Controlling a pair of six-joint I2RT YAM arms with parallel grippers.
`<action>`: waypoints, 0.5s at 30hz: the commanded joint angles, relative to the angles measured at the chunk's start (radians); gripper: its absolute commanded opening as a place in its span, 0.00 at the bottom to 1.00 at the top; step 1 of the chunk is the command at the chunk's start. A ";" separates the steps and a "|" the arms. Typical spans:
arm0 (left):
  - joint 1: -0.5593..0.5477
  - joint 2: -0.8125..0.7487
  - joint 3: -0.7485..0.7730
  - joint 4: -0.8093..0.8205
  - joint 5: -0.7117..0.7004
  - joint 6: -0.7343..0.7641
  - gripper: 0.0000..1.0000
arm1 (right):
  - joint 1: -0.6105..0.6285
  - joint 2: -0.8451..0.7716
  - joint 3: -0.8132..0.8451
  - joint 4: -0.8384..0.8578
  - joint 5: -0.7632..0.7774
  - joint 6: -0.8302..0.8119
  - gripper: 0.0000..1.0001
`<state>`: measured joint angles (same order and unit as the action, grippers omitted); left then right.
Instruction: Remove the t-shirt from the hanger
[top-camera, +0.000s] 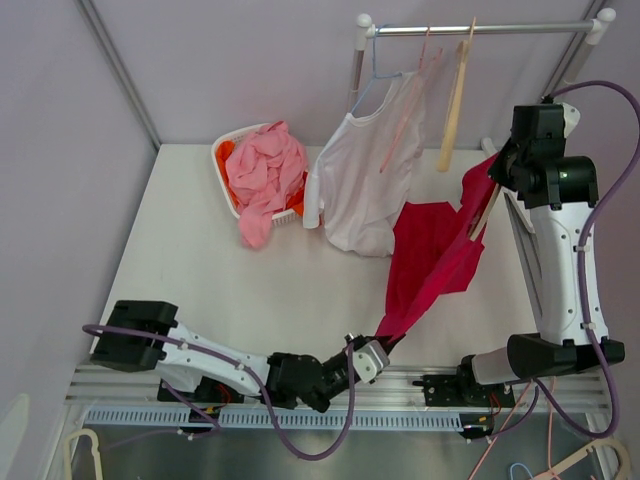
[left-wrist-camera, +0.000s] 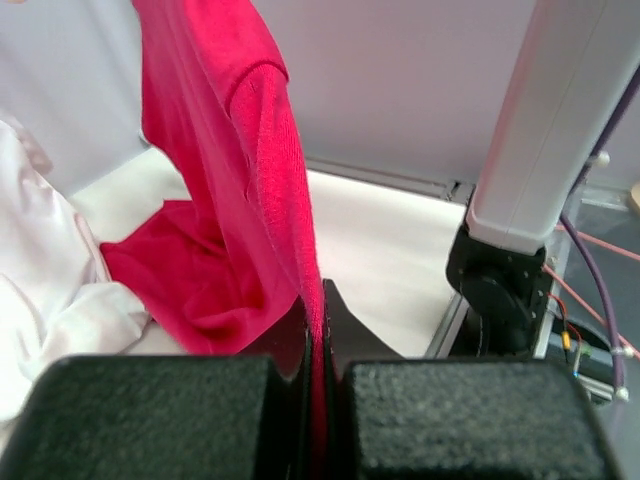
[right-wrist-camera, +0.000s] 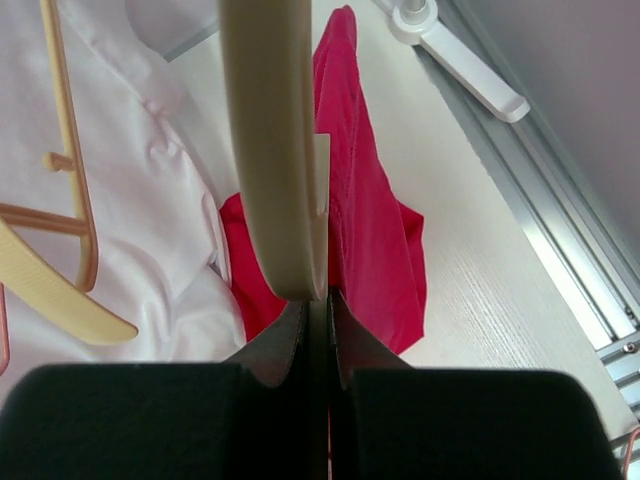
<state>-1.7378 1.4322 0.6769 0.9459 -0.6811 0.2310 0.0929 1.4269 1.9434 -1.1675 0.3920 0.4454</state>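
The red t-shirt (top-camera: 440, 250) hangs stretched from a pale wooden hanger (top-camera: 488, 208) at the right down to the table's near edge. My right gripper (top-camera: 497, 170) is up in the air, shut on the hanger (right-wrist-camera: 270, 150), and red cloth (right-wrist-camera: 365, 200) drapes past the hanger's far side. My right gripper (right-wrist-camera: 318, 300) has its jaws pressed together at the hanger's rounded end. Low at the front, my left gripper (top-camera: 385, 343) is shut on the t-shirt's bottom end. In the left wrist view a thin fold of the red t-shirt (left-wrist-camera: 230, 180) runs down between the jaws of the left gripper (left-wrist-camera: 315, 320).
A white shirt (top-camera: 365, 180) hangs from the clothes rail (top-camera: 480, 30) at the back, beside an empty wooden hanger (top-camera: 455, 95). A white basket (top-camera: 222, 165) heaped with pink clothes (top-camera: 265, 170) stands at the back left. The rail's white foot (right-wrist-camera: 450, 55) lies on the table.
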 joint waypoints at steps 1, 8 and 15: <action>-0.009 -0.039 0.064 0.018 -0.006 0.013 0.00 | -0.016 -0.031 0.020 0.055 -0.039 -0.030 0.00; 0.161 0.072 0.167 -0.196 0.127 -0.279 0.01 | -0.016 -0.056 0.077 -0.032 -0.419 0.006 0.00; 0.360 0.161 0.252 -0.440 0.184 -0.542 0.01 | -0.022 -0.177 0.011 -0.083 -0.461 -0.010 0.00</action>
<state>-1.4261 1.5658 0.8391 0.6495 -0.5377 -0.1307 0.0757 1.3285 1.9415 -1.2320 0.0299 0.4438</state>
